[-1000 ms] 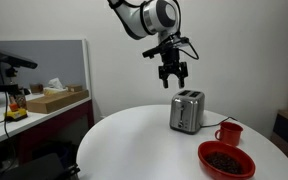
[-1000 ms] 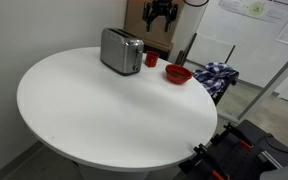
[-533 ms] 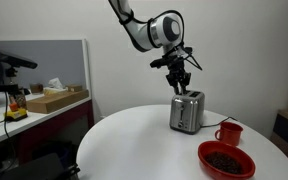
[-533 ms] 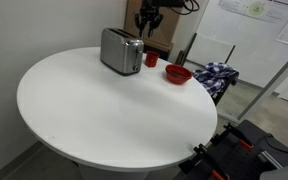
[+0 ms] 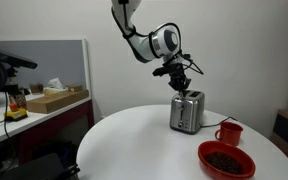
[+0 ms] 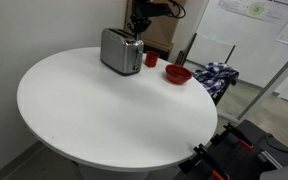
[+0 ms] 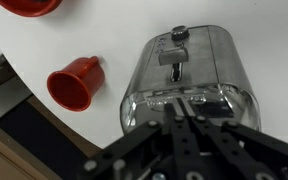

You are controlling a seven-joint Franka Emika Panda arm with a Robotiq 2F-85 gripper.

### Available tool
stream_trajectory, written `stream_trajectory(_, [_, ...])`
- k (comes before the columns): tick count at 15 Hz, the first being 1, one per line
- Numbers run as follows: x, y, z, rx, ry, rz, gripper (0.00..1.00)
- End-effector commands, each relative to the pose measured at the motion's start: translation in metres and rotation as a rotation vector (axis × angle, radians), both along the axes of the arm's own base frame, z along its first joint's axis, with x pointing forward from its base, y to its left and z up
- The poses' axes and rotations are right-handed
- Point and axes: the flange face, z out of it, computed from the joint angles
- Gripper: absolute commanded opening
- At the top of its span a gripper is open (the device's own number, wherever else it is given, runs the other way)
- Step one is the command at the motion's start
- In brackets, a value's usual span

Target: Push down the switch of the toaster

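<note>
A silver toaster [image 5: 187, 112] [image 6: 121, 50] stands on the round white table [image 5: 134, 140]. In the wrist view the toaster [image 7: 199, 75] shows its end face, with the dark switch [image 7: 174, 58] in its slot below a round knob [image 7: 179, 33]. My gripper [image 5: 181, 86] [image 6: 139, 28] hangs just above the toaster's top. Its fingers are shut together with nothing between them. In the wrist view the gripper [image 7: 184, 113] has its tips over the toaster's upper edge, apart from the switch.
A red mug [image 5: 229, 133] [image 6: 151, 59] [image 7: 76, 84] stands beside the toaster, and a red bowl [image 5: 226, 160] [image 6: 178, 74] of dark bits lies nearer the table edge. A desk with boxes [image 5: 49, 100] stands off to one side.
My gripper has come down from well above the toaster to just over its top, and its jaws have gone from open to shut.
</note>
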Motion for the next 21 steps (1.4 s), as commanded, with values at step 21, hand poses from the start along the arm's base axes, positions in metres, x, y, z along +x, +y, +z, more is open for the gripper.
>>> stream_trajectory(21, [-0.009,0.011,-0.056,-0.042,0.155,0.078,0.01])
